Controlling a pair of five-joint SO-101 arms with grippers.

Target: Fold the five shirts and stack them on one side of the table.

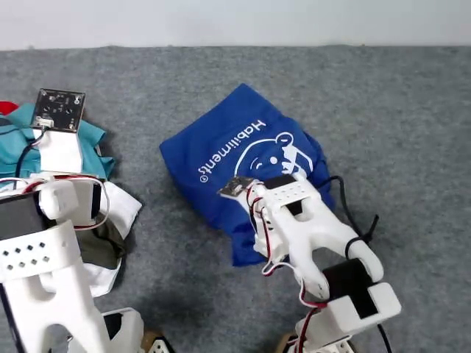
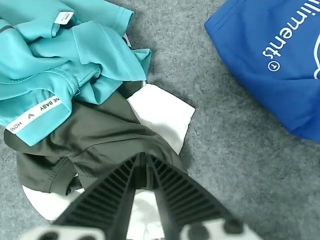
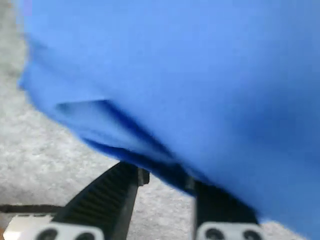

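A blue shirt (image 1: pixel 235 154) with a white print lies crumpled in the middle of the grey table. My right gripper (image 1: pixel 250 202) is at its near edge. In the right wrist view that gripper (image 3: pixel 167 182) is open, and the blue shirt's (image 3: pixel 200 75) hem hangs over the gap and hides one fingertip. At the left a pile holds a teal shirt (image 2: pixel 55 65), a dark olive shirt (image 2: pixel 95 135) and a white shirt (image 2: pixel 162 112). My left gripper (image 2: pixel 146 161) is shut above the olive shirt with nothing in it, and it (image 1: pixel 62 158) hovers over that pile (image 1: pixel 110 213).
A scrap of red cloth (image 1: pixel 6 108) peeks out at the far left edge behind the teal shirt. Bare grey table (image 1: pixel 397 125) stretches to the right of the blue shirt and along the back. A black cable (image 1: pixel 353 220) trails by the right arm.
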